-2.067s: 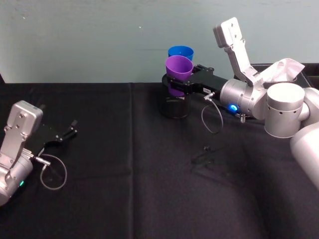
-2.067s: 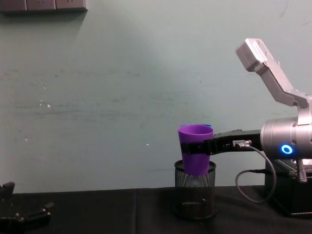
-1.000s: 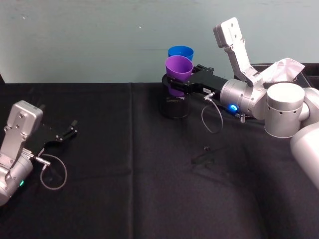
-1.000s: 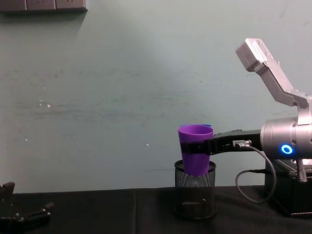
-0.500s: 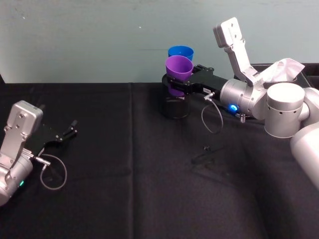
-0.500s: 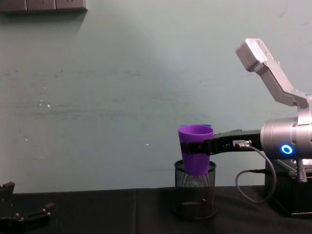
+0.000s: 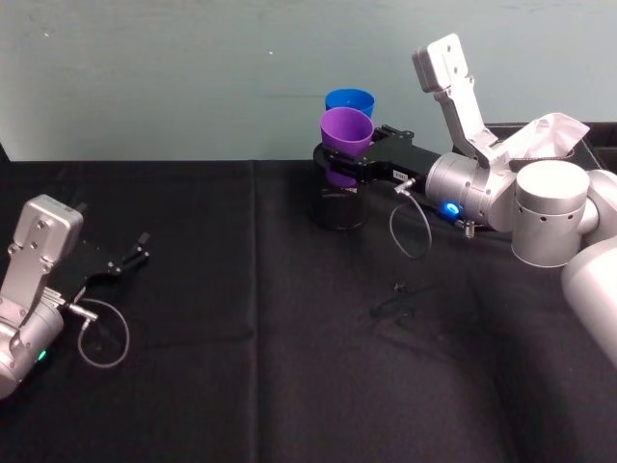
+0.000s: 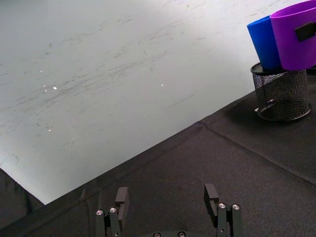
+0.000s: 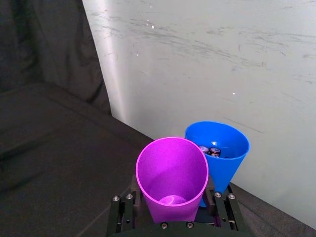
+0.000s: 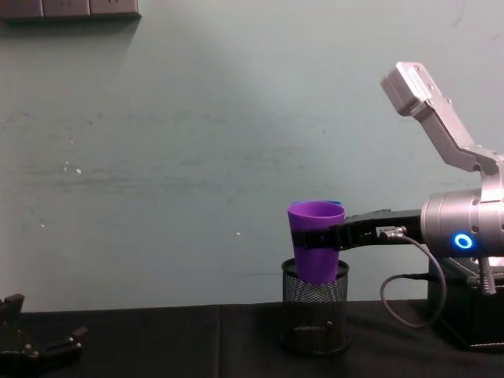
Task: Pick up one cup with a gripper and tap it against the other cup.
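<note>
While right gripper (image 7: 334,165) clamps, purple cup (image 7: 346,129) upright

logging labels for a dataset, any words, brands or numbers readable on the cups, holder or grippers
No text can be read.
White tag on the right gripper: too small to read.
On the purple cup, blue cup and mesh holder: no print visible.
</note>
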`<move>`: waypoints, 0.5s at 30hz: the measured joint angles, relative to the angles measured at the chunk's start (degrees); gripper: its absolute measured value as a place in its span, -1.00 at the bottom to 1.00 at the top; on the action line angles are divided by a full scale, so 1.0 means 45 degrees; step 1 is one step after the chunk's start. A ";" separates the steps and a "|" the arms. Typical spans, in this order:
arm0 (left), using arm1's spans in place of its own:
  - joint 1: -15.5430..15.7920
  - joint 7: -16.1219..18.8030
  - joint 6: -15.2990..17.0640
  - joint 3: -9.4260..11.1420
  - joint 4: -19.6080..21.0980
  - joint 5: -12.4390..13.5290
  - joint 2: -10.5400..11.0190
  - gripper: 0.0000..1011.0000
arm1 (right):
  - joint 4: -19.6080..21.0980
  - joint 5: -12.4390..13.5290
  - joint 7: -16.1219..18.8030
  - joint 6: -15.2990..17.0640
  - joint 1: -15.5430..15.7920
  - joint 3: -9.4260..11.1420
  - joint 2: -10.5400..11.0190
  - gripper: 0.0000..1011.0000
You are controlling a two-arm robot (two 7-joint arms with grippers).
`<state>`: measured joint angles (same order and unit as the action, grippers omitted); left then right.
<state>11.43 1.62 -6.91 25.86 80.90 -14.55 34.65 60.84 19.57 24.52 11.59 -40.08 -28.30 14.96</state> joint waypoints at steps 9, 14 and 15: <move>-0.0001 0.0000 0.0000 0.0000 0.0000 0.0000 0.0000 0.98 | 0.0000 0.0000 0.0000 0.0000 0.0000 0.0000 0.0001 0.44; -0.0001 0.0000 0.0000 0.0000 0.0000 0.0000 0.0000 0.98 | 0.0000 0.0000 0.0001 0.0000 0.0000 0.0000 0.0000 0.44; 0.0000 0.0000 0.0000 -0.0001 0.0000 0.0000 0.0000 0.98 | -0.0001 0.0000 0.0000 0.0000 0.0000 0.0000 0.0000 0.44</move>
<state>11.43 1.62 -6.91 25.86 80.90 -14.55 34.65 60.83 19.57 24.52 11.59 -40.08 -28.30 14.96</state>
